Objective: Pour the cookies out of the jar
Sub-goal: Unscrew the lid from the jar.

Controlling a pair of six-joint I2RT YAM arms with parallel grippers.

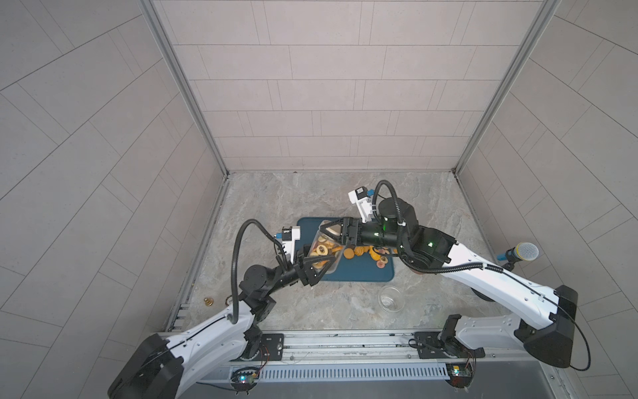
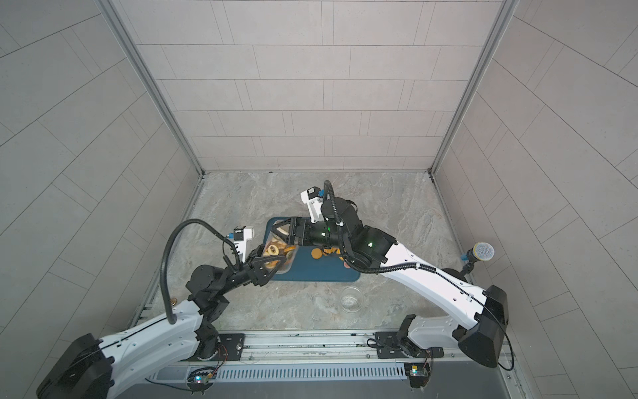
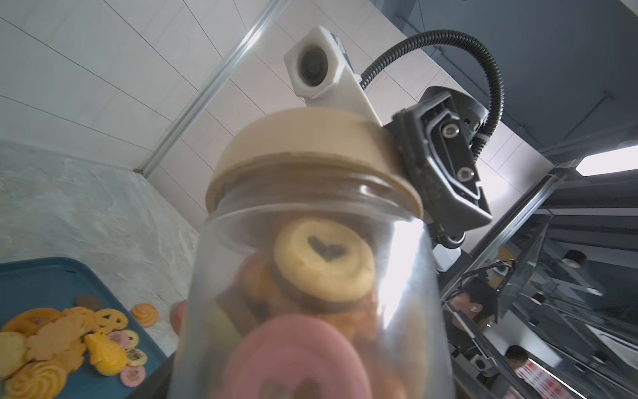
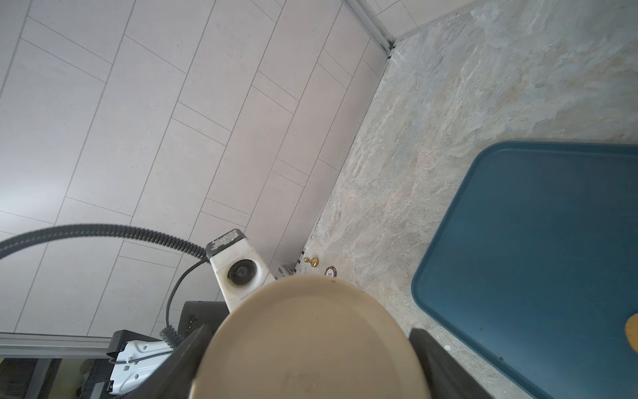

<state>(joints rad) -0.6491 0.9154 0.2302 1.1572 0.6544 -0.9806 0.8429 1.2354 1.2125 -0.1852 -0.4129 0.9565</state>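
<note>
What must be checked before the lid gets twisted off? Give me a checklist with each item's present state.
1. Left pincer shut on the jar: ok.
2. Right pincer shut on the lid: ok.
3. Lid off the jar's neck: not ok, it sits on the neck.
4. Lid loosened: cannot tell.
5. Jar held tilted over the tray: ok.
6. Bare room on the tray beside the cookies lying there: ok.
</note>
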